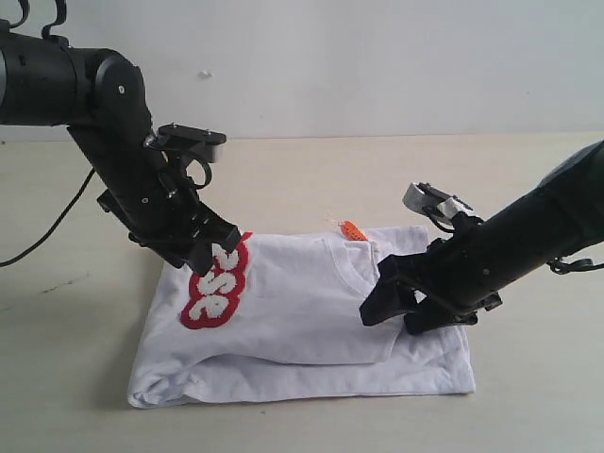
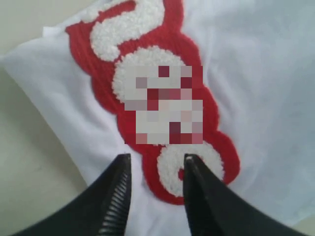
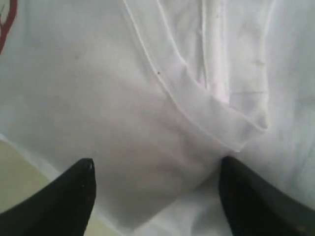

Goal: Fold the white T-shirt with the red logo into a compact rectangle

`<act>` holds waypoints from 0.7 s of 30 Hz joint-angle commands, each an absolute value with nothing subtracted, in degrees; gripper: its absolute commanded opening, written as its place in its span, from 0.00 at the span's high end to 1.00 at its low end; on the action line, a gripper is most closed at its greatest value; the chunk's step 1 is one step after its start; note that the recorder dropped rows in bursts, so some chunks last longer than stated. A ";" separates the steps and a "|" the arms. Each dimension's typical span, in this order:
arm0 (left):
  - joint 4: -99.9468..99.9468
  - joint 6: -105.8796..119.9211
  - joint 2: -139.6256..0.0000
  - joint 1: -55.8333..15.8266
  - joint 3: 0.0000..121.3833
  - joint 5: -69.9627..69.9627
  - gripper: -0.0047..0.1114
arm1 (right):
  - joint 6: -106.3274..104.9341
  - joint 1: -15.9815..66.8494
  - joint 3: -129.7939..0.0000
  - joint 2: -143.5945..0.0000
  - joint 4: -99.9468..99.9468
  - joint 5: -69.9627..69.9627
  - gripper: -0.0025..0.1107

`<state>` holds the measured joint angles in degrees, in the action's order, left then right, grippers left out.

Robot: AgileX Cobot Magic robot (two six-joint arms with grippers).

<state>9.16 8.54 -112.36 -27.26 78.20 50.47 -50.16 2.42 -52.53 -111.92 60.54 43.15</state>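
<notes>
The white T-shirt [image 1: 302, 326] lies folded into a rough rectangle on the table, its top layer doubled over. The red logo [image 1: 219, 288] with its fluffy white letters shows at the shirt's left end. My left gripper [image 1: 203, 264] hovers just above that logo [image 2: 142, 64]; in the left wrist view the left gripper [image 2: 157, 160] stands open with only cloth beneath. Over the folded layer's right edge, my right gripper [image 1: 394, 316] is open too. In the right wrist view the right gripper [image 3: 157, 164] is spread wide over a fold corner of the T-shirt [image 3: 147, 128], gripping nothing.
A small orange neck tag [image 1: 352, 229] sticks out at the shirt's far edge. Bare beige table [image 1: 85, 377] surrounds the shirt. A black cable [image 1: 47, 226] hangs from the left arm at far left. A white wall closes the back.
</notes>
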 commanded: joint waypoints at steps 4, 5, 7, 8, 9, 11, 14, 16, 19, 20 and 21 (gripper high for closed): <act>10.42 8.78 -111.70 -27.50 77.83 50.12 0.65 | -39.54 2.64 -52.44 -106.60 50.48 42.28 0.37; 10.89 8.78 -111.70 -27.50 77.83 50.12 0.65 | -39.19 2.64 -52.44 -106.60 50.48 41.90 0.37; 11.71 8.98 -111.70 -27.54 77.83 50.12 0.65 | -38.86 2.64 -52.44 -107.58 51.23 40.04 0.37; 11.71 8.98 -111.70 -27.54 77.83 50.12 0.65 | -38.98 2.64 -52.44 -108.02 52.07 39.91 0.37; 11.84 8.98 -111.70 -27.54 77.83 50.12 0.65 | -39.82 2.64 -52.44 -108.84 53.53 39.00 0.37; 12.41 8.98 -111.70 -27.54 77.83 50.12 0.65 | -41.26 2.64 -52.44 -109.84 55.73 37.94 0.37; 13.99 10.40 -111.70 -27.54 77.83 50.12 0.65 | -46.95 2.64 -52.44 -110.80 61.88 39.26 0.37; 14.25 10.53 -111.70 -27.54 77.83 50.01 0.65 | -47.94 2.64 -52.44 -111.72 62.93 39.03 0.37; 14.37 10.76 -111.70 -27.54 77.83 49.91 0.65 | -49.55 2.64 -52.44 -112.80 64.42 39.03 0.37; 14.37 10.76 -111.70 -27.54 77.83 49.91 0.65 | -51.76 2.64 -52.44 -113.39 67.41 39.32 0.37; 14.37 10.76 -111.70 -27.54 77.83 49.77 0.65 | -53.28 2.64 -52.44 -113.56 69.21 39.87 0.37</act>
